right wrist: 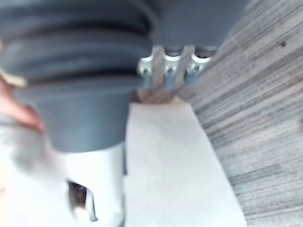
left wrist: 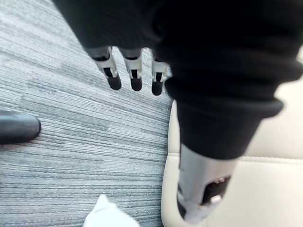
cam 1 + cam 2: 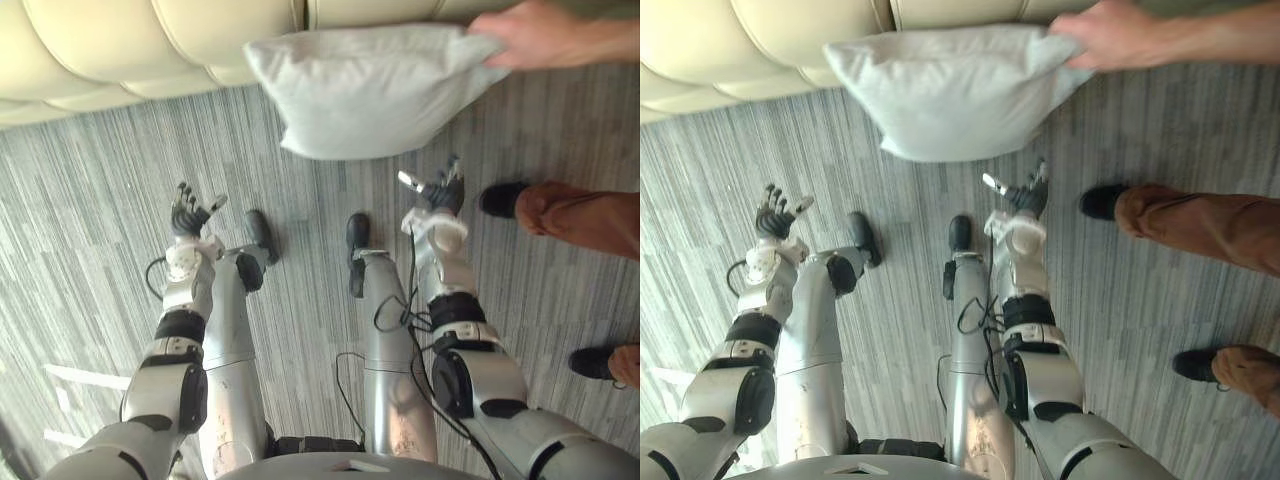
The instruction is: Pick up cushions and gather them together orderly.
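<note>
Grey striped carpet lies below me, with a cream sofa at its far edge. I judge the task is at its very beginning: I hold no cushion. My left hand and right hand are raised, fingers spread, both empty. One pale grey cushion, soft and plump, hangs before the sofa, just ahead of my right hand, and a person's hand pinches its corner.

Grey striped carpet runs up to a cream sofa; a person's dark shoes stand on its right side.
</note>
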